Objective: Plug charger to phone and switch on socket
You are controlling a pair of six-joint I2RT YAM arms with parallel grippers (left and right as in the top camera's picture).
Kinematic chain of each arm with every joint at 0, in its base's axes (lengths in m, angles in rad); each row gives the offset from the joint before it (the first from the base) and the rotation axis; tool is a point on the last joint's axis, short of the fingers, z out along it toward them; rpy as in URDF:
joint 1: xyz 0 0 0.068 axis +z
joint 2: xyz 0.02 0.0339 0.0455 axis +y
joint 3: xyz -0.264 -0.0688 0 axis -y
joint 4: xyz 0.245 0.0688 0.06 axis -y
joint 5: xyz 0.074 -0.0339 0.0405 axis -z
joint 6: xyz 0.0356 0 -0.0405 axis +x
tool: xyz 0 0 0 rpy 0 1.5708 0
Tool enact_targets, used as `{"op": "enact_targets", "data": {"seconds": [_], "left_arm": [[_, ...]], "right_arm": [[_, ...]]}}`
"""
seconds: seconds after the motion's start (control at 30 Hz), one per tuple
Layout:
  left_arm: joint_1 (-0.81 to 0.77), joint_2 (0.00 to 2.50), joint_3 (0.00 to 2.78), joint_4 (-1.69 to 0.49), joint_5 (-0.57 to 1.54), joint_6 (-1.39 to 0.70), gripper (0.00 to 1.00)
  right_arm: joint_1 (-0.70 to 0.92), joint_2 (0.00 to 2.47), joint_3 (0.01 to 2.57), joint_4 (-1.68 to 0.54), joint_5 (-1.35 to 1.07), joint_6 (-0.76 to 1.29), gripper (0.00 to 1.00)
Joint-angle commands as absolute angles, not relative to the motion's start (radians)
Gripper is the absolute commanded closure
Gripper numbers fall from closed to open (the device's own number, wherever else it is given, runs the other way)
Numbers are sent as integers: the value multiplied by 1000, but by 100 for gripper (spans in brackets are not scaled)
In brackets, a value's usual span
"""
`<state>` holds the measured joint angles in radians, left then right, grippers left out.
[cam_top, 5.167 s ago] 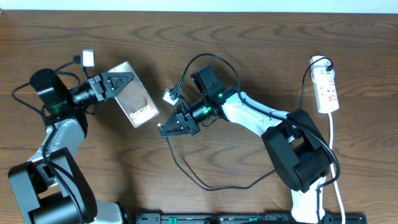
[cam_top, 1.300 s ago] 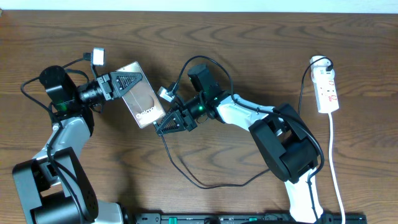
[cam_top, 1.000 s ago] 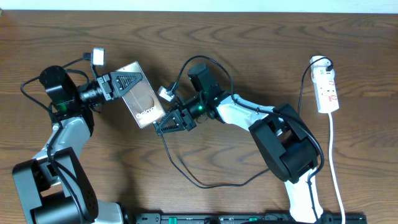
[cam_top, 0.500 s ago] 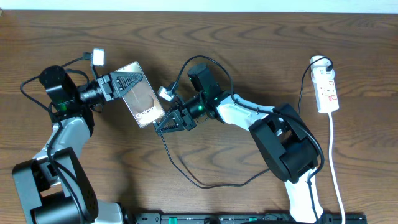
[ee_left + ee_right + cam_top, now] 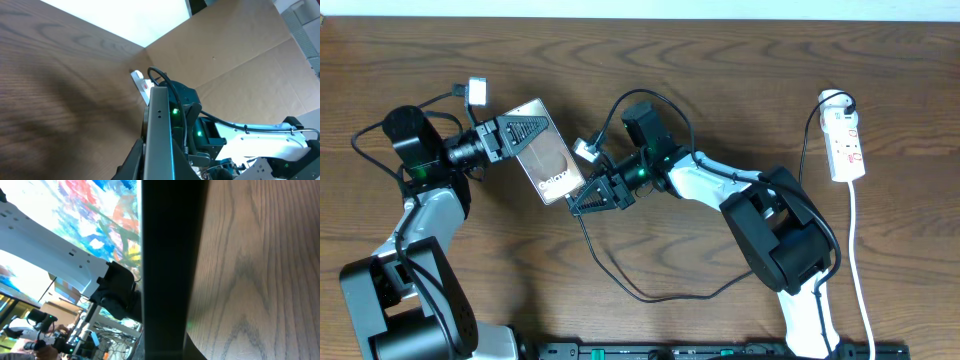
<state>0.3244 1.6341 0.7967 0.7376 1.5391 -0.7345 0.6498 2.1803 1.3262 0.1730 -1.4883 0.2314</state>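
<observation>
the plugging-in step is in hand; the socket [image 5: 846, 140], lying well apart at the tabletop's [image 5: 740, 60] far right, is waiting unswitched. the left hand [image 5: 525, 135] is clamping the phone [image 5: 552, 172] by its upper end. the right hand [image 5: 588, 200] is pinching the charger [image 5: 620, 285] near its tip, just beside the phone's lower edge; the connector itself is hidden. the next move is calling for fine alignment with the port.

Flat brown-black rectangular phone [image 5: 548, 165] carrying white "Galaxy" lettering, partly legible; red marks on white power strip [image 5: 846, 146] appearing too small to read.
</observation>
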Motion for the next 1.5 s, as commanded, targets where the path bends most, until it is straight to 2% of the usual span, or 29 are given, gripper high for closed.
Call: {"op": "enact_targets", "data": {"seconds": [0.0,1.47], "left_arm": [[322,1614,808,742,1559,-719,93],[328,1614,790,755,1570,-681,93]], "right_arm": [[649,2177,1327,180,-1496,243,99],[649,2177,1327,189,-1432,270,99]]}}
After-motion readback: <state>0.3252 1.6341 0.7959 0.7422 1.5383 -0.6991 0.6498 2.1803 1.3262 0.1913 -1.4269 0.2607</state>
